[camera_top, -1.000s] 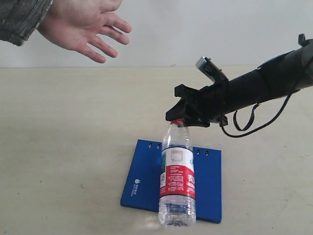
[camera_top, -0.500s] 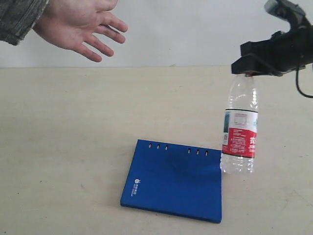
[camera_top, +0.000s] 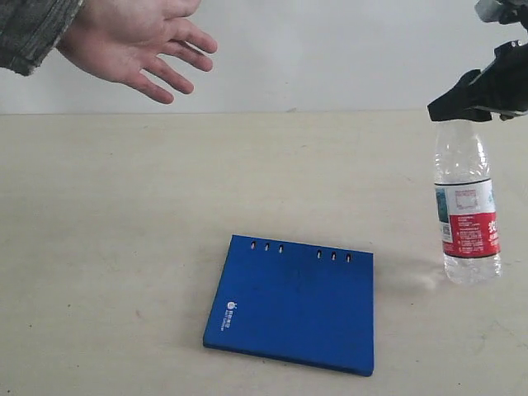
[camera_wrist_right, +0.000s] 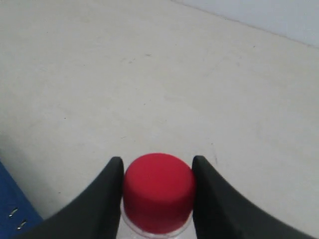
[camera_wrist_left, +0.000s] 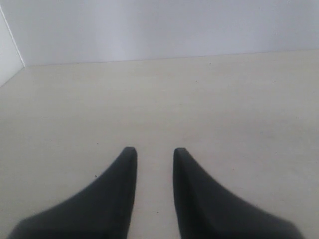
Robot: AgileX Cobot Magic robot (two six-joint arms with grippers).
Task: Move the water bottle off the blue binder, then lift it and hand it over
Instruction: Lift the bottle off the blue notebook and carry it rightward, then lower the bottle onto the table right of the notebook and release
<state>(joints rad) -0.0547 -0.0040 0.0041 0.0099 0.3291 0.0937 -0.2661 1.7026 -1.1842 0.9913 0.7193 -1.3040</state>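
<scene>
The water bottle (camera_top: 467,206) stands upright at the far right, its base on or just above the table, well right of the blue binder (camera_top: 295,302). My right gripper (camera_top: 459,106) is shut on its red cap (camera_wrist_right: 158,191), one black finger pressing each side of the cap. The blue binder lies flat on the table with nothing on it; a corner of it (camera_wrist_right: 15,211) shows in the right wrist view. My left gripper (camera_wrist_left: 154,152) is out of the exterior view; its fingers stand a little apart over bare table, holding nothing.
A person's open hand (camera_top: 136,45) in a grey sleeve hovers palm out at the upper left, above the table's far edge. The beige table (camera_top: 124,247) runs back to a pale wall.
My right gripper has carried the bottle by its cap off the binder, up and rightward, to the far right of the table. The hand and binder stayed put.
</scene>
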